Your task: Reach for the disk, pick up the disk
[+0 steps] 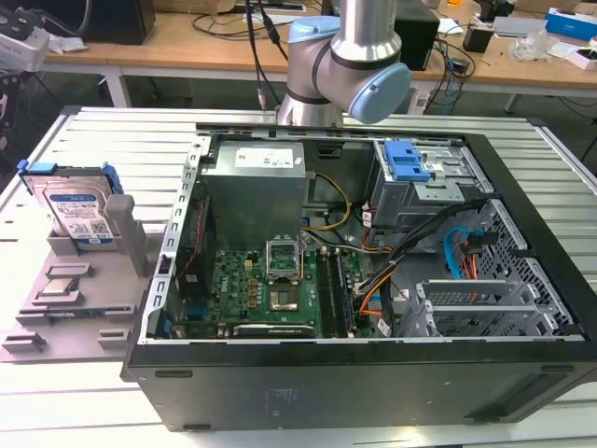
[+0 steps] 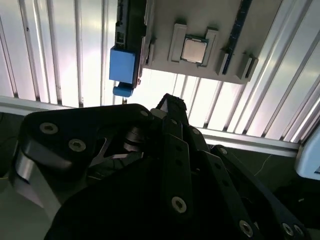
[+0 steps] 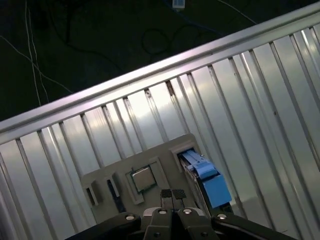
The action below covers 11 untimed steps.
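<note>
The arm (image 1: pixel 345 75) was cut off by the upper edge of the exterior view. Both wrist views presented the disk (image 3: pixel 207 181) edge-on, so its label was hidden, and in the second wrist view the gripper's own dark linkage covered the foreground. In the first wrist view, the gripper (image 3: pixel 172 195) had its two fingertip pads pressed together with nothing between them. In the exterior view, the disk (image 1: pixel 79 210) was a flat silver hard drive with a blue-and-white label and a blue plastic bracket. It stood on edge in a grey holder (image 1: pixel 126 238), on the exterior view's left of an open computer case (image 1: pixel 373 383). A small square chip (image 3: pixel 144 179) sat in a recess of the same holder, near the disk. Holder and case rested on a ribbed aluminium table (image 1: pixel 121 140). Wooden benches (image 1: pixel 187 51) carrying cables stood behind.
</note>
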Each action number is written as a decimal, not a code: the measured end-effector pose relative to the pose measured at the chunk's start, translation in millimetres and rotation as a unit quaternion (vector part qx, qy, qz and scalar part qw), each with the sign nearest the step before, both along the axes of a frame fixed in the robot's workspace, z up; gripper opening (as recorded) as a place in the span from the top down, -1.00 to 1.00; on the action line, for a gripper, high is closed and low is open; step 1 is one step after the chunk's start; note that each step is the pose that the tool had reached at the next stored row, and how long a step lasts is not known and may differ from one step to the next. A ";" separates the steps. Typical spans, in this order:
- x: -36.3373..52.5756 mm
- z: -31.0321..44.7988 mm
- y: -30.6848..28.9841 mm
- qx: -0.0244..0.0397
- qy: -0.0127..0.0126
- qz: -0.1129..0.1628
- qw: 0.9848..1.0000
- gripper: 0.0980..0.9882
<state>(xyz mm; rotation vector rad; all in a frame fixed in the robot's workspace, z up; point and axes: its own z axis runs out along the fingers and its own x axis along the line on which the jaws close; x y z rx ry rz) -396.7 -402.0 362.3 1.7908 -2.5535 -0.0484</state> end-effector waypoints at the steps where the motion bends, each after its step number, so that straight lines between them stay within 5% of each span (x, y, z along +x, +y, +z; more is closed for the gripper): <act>1: 0.0 0.0 0.0 0.000 0.000 0.012 1.000 0.98; 11: 0.0 0.0 0.0 0.000 0.000 0.067 0.998 0.98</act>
